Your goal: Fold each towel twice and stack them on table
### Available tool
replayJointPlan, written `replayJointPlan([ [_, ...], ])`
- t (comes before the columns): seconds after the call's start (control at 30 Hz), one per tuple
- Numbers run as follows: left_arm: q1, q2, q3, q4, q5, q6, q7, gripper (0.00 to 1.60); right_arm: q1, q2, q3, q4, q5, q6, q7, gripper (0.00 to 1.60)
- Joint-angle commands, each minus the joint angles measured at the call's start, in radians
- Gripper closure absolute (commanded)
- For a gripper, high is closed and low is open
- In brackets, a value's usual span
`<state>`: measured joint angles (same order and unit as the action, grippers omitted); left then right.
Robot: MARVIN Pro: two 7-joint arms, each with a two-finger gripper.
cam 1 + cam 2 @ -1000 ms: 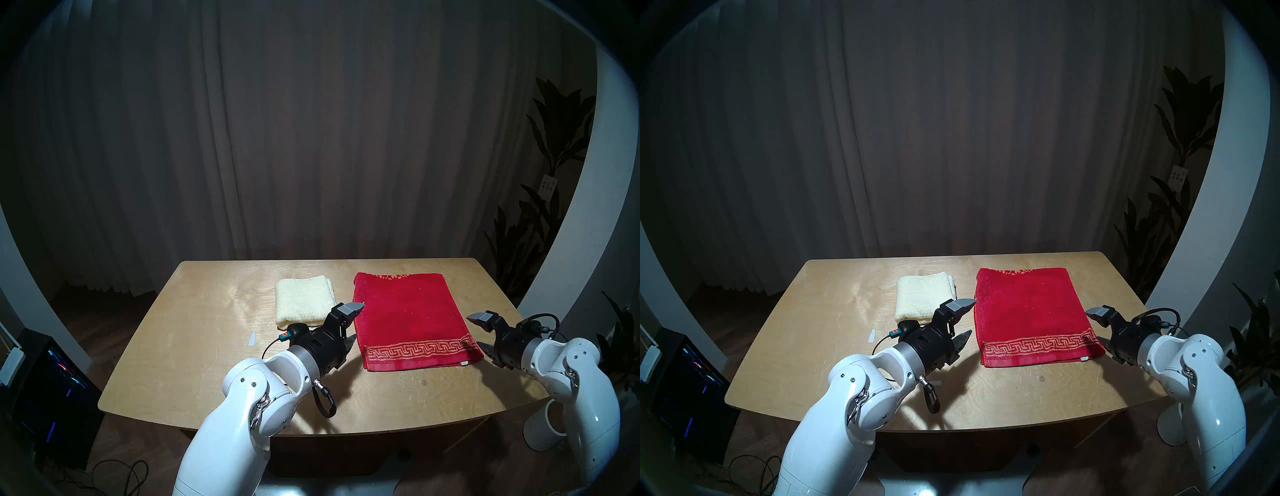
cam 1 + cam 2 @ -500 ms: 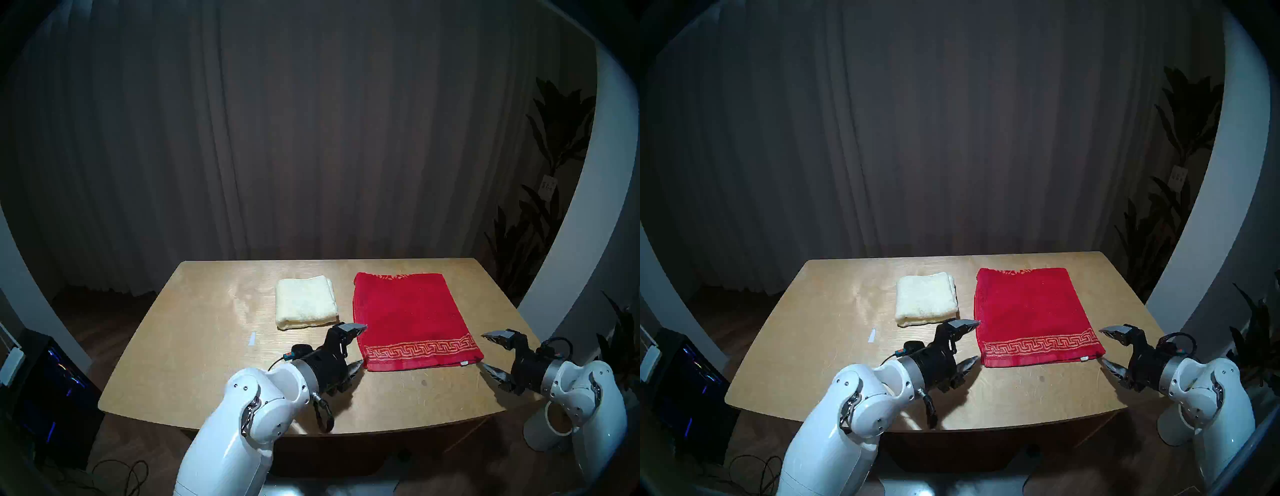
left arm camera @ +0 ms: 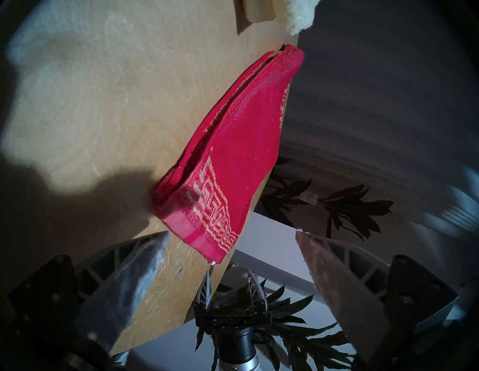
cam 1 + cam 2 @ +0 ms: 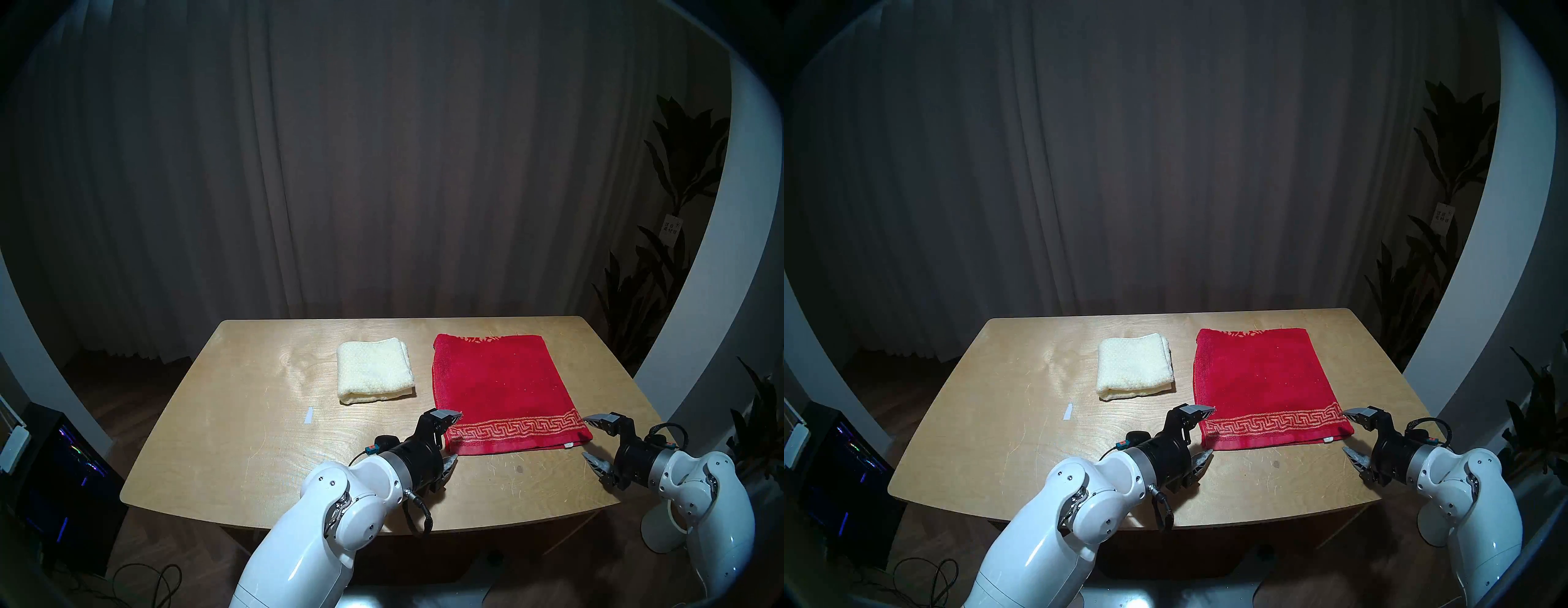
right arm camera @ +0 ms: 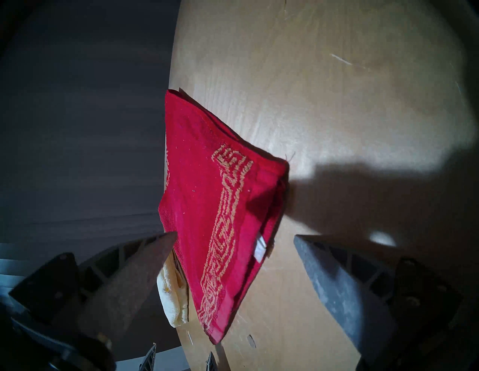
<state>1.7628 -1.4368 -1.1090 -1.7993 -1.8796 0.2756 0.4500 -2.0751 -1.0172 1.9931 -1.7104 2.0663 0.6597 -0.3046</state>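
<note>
1. On the table (image 4: 237,424), near its back edge, the red towel (image 4: 500,382) lies flat, once folded by the look of its doubled edges, gold key border toward the robot
2. The cream towel (image 4: 373,375) sits just to its left, apart from it, already a compact folded bundle
3. So the step in hand is the red towel's second fold, I'd say, and both arms are lining up on its near corners
4. Left gripper (image 4: 454,435) hangs by the near left corner, jaws spread wide, nothing held; right gripper (image 4: 592,439) mirrors it at the near right corner, equally wide and empty
5. Next move calls for each pair of fingers to straddle all layers at its corner, pinch together, then carry the near edge over to the far edge evenly
6. Against a second ago: both grippers have dropped lower and closer to the border, wrists rolled; the towels haven't budged
</note>
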Motion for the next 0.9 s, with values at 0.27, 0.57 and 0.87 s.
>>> replayJointPlan([
  [0.27, -0.114, 0.031, 0.137, -0.023, 0.052, -0.126, 0.221, 0.0, -0.004, -0.001, 0.026, -0.053, -0.03, -0.01, 0.019, 0.0],
  [0.57, -0.188, 0.001, 0.181, 0.027, 0.104, -0.181, 0.328, 0.0, -0.008, 0.0, 0.026, -0.058, -0.041, -0.011, 0.027, 0.0],
  [0.87, -0.25, -0.035, 0.212, 0.123, 0.116, -0.201, 0.378, 0.0, 0.009, 0.0, 0.009, -0.039, -0.063, -0.02, 0.038, 0.0],
])
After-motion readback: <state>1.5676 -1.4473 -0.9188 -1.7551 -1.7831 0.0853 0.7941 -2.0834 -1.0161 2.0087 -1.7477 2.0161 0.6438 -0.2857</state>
